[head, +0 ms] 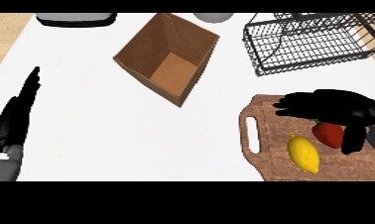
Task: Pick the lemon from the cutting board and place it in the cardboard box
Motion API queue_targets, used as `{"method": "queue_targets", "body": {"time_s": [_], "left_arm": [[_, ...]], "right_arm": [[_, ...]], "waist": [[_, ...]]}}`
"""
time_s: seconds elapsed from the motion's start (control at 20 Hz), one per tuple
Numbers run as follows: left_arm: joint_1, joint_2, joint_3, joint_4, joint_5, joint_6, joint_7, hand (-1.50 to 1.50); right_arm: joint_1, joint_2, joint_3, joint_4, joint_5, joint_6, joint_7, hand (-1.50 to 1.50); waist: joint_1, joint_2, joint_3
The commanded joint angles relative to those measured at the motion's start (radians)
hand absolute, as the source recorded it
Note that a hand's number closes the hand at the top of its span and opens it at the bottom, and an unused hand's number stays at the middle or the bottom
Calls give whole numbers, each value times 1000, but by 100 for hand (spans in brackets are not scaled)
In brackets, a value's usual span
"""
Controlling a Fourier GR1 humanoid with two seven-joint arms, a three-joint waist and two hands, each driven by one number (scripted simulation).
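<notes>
A yellow lemon [304, 153] lies on the wooden cutting board [260, 114] at the lower right. Beside it, to the right, sits a red pepper-like fruit [328, 134]. My right hand [330, 107] hovers over the board just above the red fruit and up-right of the lemon, fingers stretched left and thumb hanging down, holding nothing. The open cardboard box [170, 57] stands at the upper middle, empty inside. My left hand [18, 114] rests at the left edge, fingers straight and pointing up.
A black wire dish rack [311, 44] fills the upper right, close behind the cutting board. A grey object [75, 19] and a grey round thing [213, 17] sit along the counter's far edge. White countertop [110, 129] lies between box and board.
</notes>
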Motion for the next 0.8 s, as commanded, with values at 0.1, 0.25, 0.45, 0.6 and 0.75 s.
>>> {"method": "queue_targets", "body": {"time_s": [0.1, 0.25, 0.45, 0.6, 0.75], "left_arm": [[-28, -12, 58, 72, -9, -48, -58, 0], [-20, -17, 54, -6, -39, -39, 17, 0], [1, -43, 52, -9, -57, -48, -12, 0], [20, -30, 88, -16, -48, -62, -15, 0], [-28, -34, 100, 57, -48, -77, -26, 0]], "right_arm": [[2, 37, -39, -48, 62, 108, -10, -150], [21, 87, -39, -25, 113, 83, 3, -150], [72, 84, -54, 9, 121, 56, -65, -150], [82, 70, -64, -103, 102, 128, -43, -150], [67, 12, -71, -136, 66, 185, -95, -150]], "waist": [[-10, -1, -1], [-5, -1, 0], [-5, 0, 0], [-7, -2, 0], [-13, -1, -1]]}}
